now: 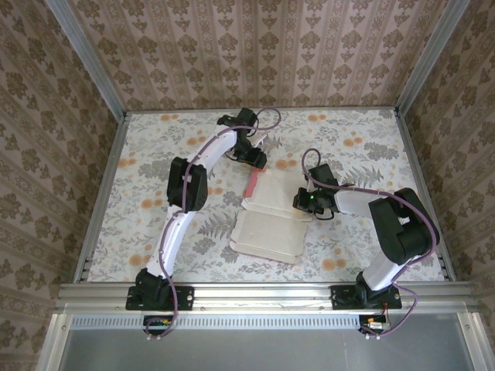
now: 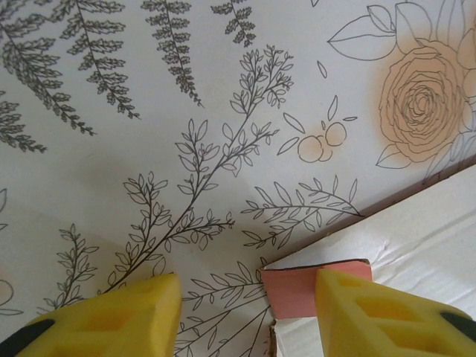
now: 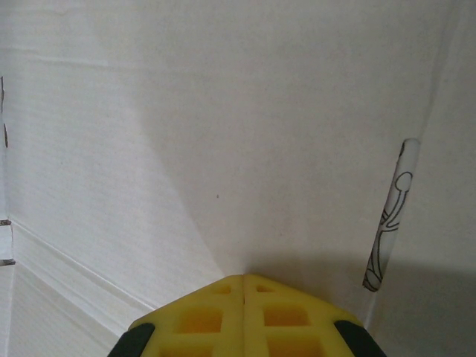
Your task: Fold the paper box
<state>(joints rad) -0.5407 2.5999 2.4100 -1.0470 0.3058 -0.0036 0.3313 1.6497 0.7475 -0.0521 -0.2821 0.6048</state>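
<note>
The paper box (image 1: 269,222) lies flat mid-table with its pale face up, and one pink flap (image 1: 252,184) stands up at its far left corner. My left gripper (image 1: 254,158) hovers just beyond that corner. In the left wrist view it (image 2: 249,316) is open, and the pink tab (image 2: 294,291) lies between the yellow fingers (image 2: 126,316), right against the right-hand one. My right gripper (image 1: 302,202) rests on the box's right side. It (image 3: 243,278) is shut, empty, with its tips against the white cardboard (image 3: 223,119).
The floral tablecloth (image 1: 155,170) surrounds the box, with bare room to the left and at the far right. Patterned walls and metal rails (image 1: 100,193) close in the table on three sides. A narrow slot (image 3: 390,216) in the cardboard shows the cloth beneath.
</note>
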